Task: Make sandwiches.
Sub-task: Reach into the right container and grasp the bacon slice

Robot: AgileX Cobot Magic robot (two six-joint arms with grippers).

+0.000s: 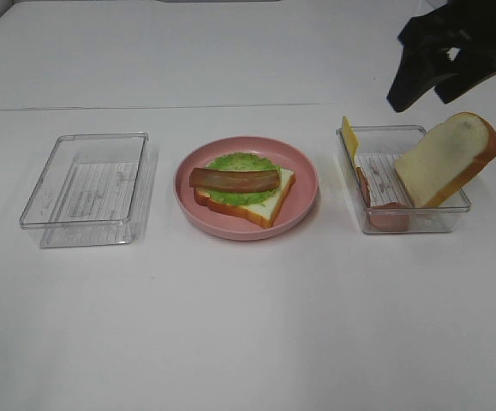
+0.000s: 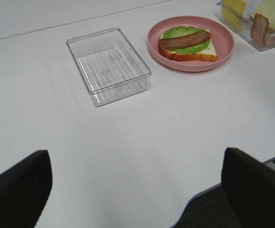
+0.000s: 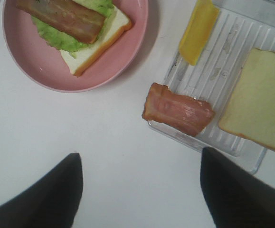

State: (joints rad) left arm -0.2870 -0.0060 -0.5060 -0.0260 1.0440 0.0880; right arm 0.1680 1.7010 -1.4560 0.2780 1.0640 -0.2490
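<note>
Two layers, lettuce (image 1: 241,163) and bacon (image 1: 234,180), top our bread slice (image 1: 269,204) on the pink plate (image 1: 303,184), so we judge ham (image 3: 177,110) comes next. Our right gripper (image 3: 142,190) hovers spread and empty near the tray (image 3: 222,71) holding it; our left gripper (image 2: 137,190) hangs back, likewise spread.
</note>
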